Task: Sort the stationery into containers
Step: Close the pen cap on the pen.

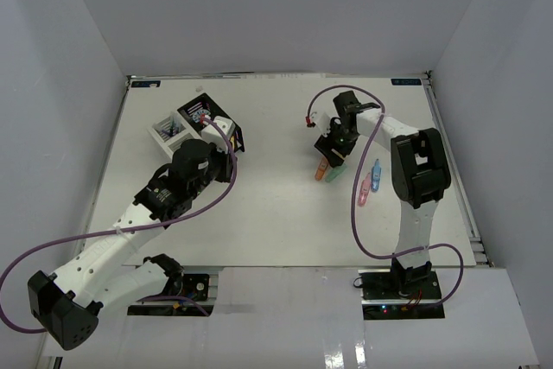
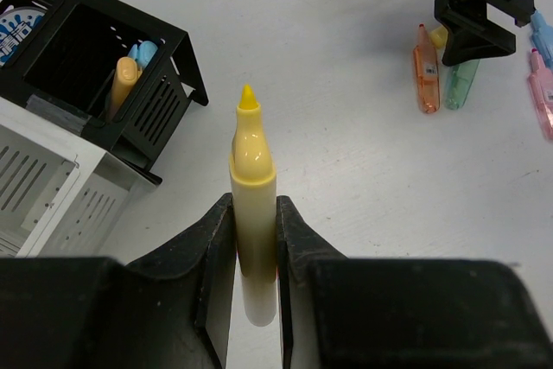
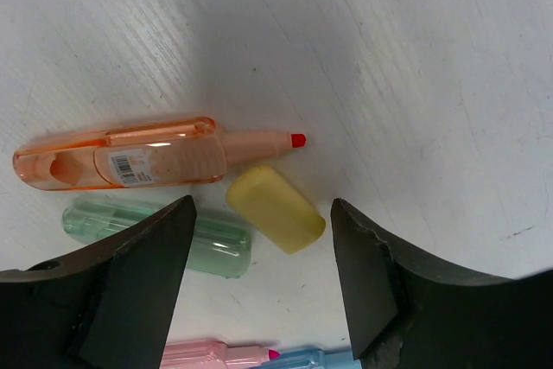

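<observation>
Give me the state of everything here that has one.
Left gripper, shut on the yellow highlighter.
Yellow highlighter, uncapped, held.
Right gripper, open, straddling the yellow cap.
Yellow cap, off, lying on the table.
Orange highlighter, uncapped, lying flat.
Black compartment, partly filled.
</observation>
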